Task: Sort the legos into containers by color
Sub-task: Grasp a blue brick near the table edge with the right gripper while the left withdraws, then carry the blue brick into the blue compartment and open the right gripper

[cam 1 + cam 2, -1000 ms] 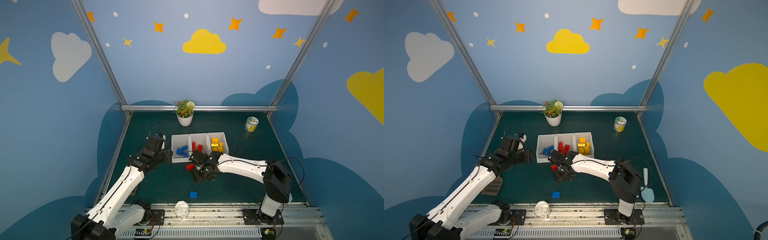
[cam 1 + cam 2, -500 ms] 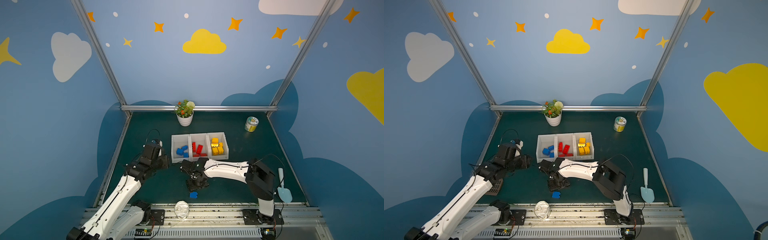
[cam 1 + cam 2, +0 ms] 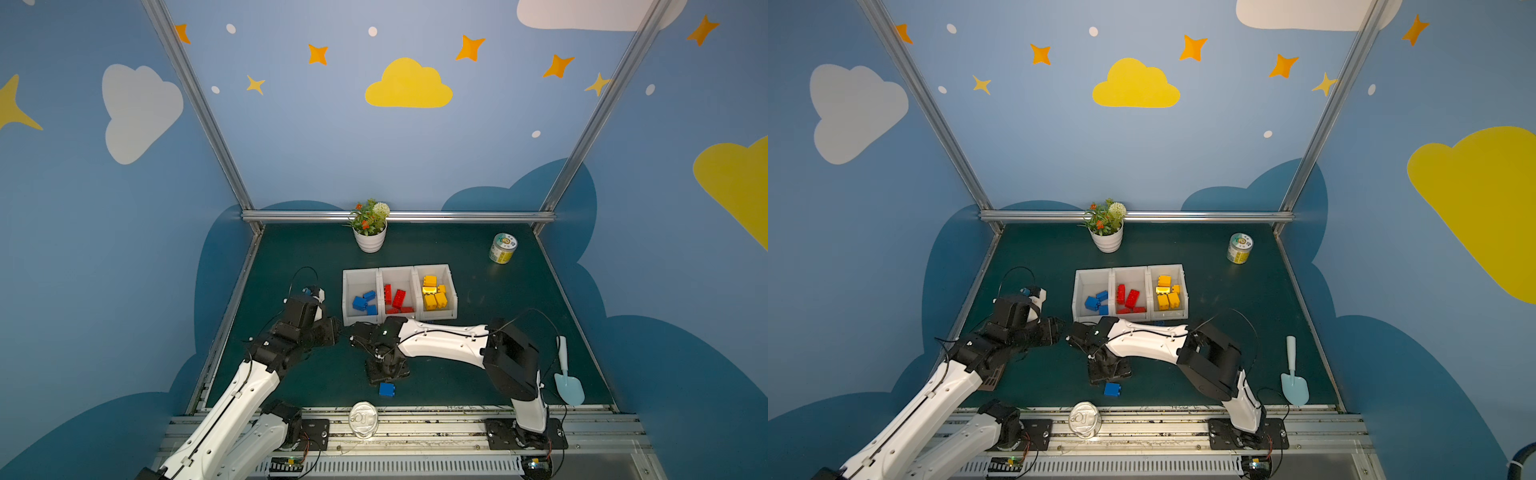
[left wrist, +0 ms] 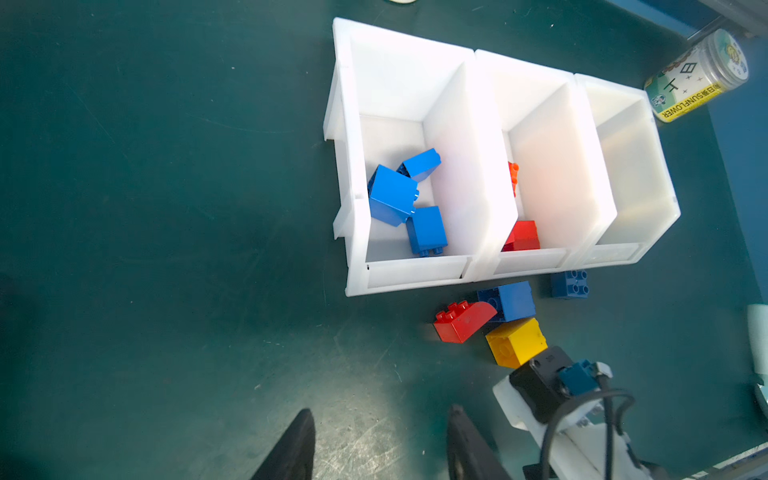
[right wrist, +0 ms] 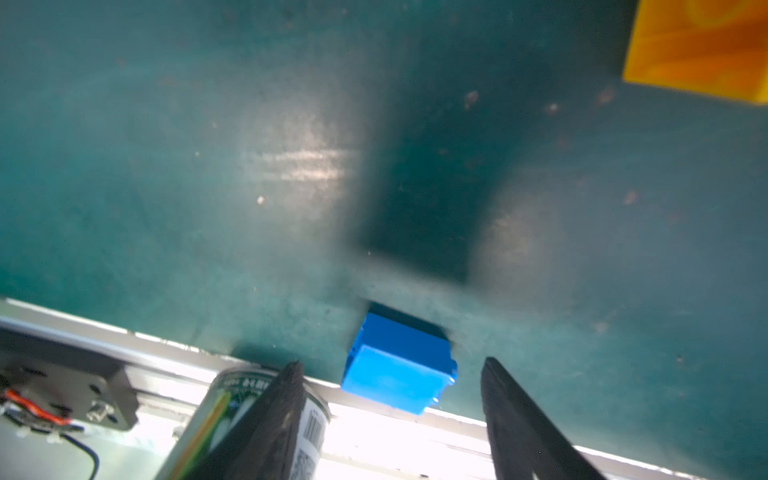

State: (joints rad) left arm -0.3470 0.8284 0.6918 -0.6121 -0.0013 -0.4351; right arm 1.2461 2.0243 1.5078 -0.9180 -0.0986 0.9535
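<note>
1. Noted three white rectangular open-top plastic bins joined in a row mid-way across the dark green bench.
2. Checked contents L to R in both top views: blue studded plastic bricks in L bin, red bricks in mid bin, yellow bricks in R bin.
3. Found four loose bricks on bench just in front of bins (left wrist view): red sloped brick against a blue brick, yellow brick just beside both, darker blue brick apart from them, close to bin front wall.
4. Found one more loose blue brick lying alone near front rail.
5. Logged right gripper pointing down at bench just beside that brick. Saw its fingers spread, gripping nothing. Saw brick btwn the tips in right wrist view but beyond them, touching neither.
6. Logged left gripper over bare bench near L bin's front corner. Saw its fingers released, nothing btwn.
7. Noted bystanders: white ribbed round flower pot w/ plant at back edge, yellow-green labelled can back R, pale blue plastic trowel front R, silver-topped round tin on front rail.
</note>
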